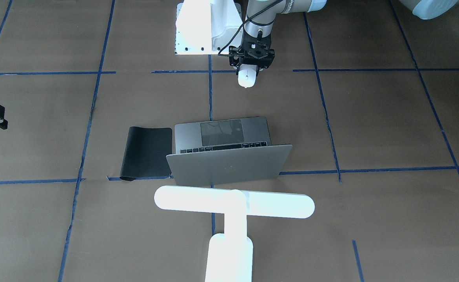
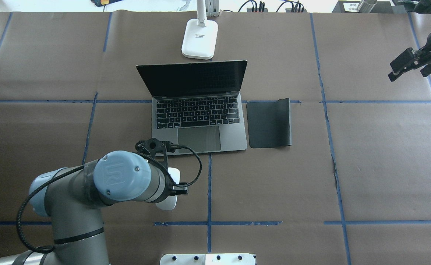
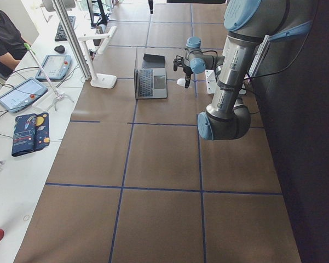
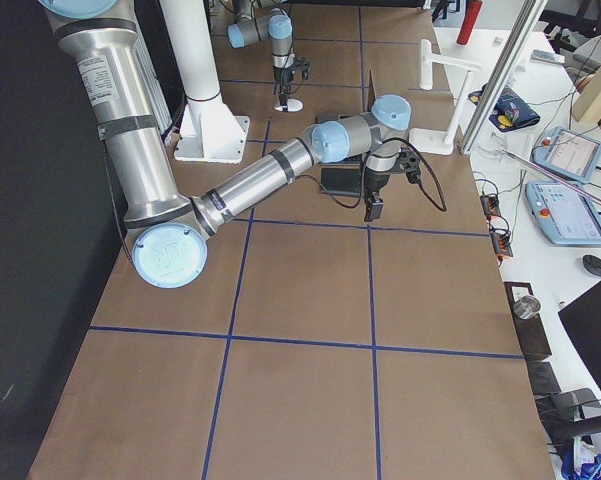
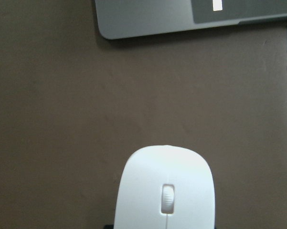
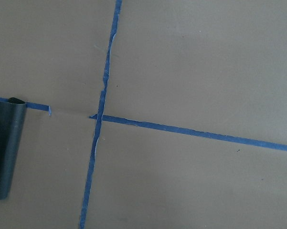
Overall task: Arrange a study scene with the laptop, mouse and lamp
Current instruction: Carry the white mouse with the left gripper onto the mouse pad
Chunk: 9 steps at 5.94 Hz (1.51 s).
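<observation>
Your left fingers (image 1: 260,67) grip the mouse (image 1: 247,77) between the laptop (image 1: 229,156) and the worktop's (image 1: 370,117) robot-side edge; right fingers (image 2: 403,65) hang spread at its right edge.

Black mat (image 2: 269,123), one edge curled, on taped table (image 2: 366,165); white pedestal (image 1: 198,27).

One camera looks from above, forward and down on the table (image 2: 366,165); another faces it from the opposite side, steeply down. Both show the open laptop (image 2: 197,110). Two side cameras look along the table from its far ends. The left wrist camera is close over the mouse (image 5: 164,191), the right one beside the black mat (image 6: 5,152).
</observation>
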Available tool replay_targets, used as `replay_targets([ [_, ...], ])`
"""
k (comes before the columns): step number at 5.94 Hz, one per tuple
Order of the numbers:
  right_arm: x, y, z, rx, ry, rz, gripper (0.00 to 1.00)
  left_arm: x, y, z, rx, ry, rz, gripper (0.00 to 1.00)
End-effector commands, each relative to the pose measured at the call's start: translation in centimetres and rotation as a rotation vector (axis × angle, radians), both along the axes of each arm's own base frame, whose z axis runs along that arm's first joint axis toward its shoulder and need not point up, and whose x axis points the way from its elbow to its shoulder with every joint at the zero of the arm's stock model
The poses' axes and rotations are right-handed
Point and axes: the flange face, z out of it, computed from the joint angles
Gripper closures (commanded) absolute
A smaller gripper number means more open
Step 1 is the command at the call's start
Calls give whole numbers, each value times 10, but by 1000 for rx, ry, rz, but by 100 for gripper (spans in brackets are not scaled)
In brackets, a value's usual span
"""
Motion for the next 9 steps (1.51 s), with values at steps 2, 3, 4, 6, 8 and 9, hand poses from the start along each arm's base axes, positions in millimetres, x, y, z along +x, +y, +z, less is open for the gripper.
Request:
replay_targets([
  [2,26,21,33,40,12,-55,0,57,-58,-95,13,44,-56,94],
  [3,29,27,39,35,15,-58,0,65,-73,-134,21,70,-71,95],
  [4,30,29,43,29,18,-59,0,82,-100,-179,22,80,-96,96],
  [6,30,29,45,26,19,-59,0,134,-135,-200,14,86,-98,96],
  [8,30,30,45,25,18,-58,0,169,-156,-199,10,80,-106,96],
  [9,29,30,45,24,18,-60,0,181,-171,-186,14,86,-116,96],
])
